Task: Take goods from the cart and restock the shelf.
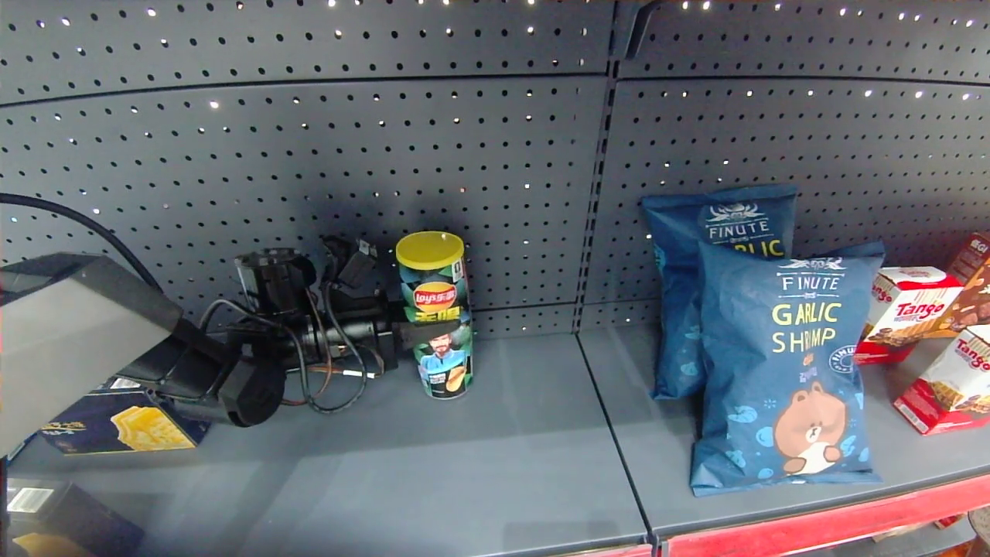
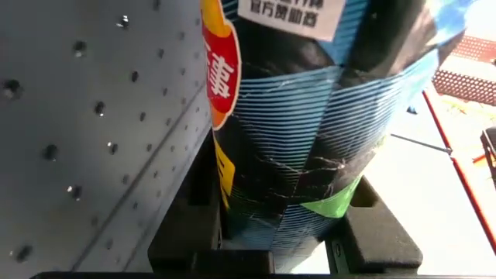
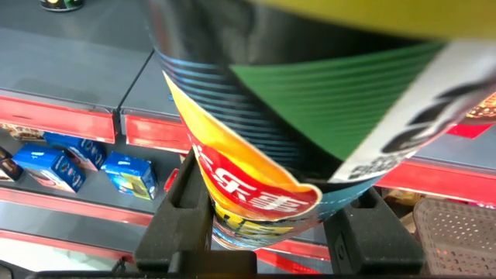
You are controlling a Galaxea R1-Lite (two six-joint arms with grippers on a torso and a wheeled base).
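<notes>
head view: the left gripper [image 1: 418,333] is pinched around the middle of the chips can [image 1: 435,298], reaching in from the can's left side. the can stands upright on the grey shelf [image 1: 503,464], near the pegboard back wall [image 1: 309,155], with a yellow lid on top. its label carries a red oval logo, yellow characters and a drawn bearded figure. in the left wrist view the can sits tight between the dark fingers [image 2: 186,232], with a white sticker of small print on its side. in the right wrist view the right gripper [image 3: 267,232] clamps a second can [image 3: 263,93], banded green, yellow and red, above red-edged lower shelves [image 3: 62,112]. to the right of the chips can stand two blue snack bags [image 1: 781,371] with pale lettering and a cartoon bear.
</notes>
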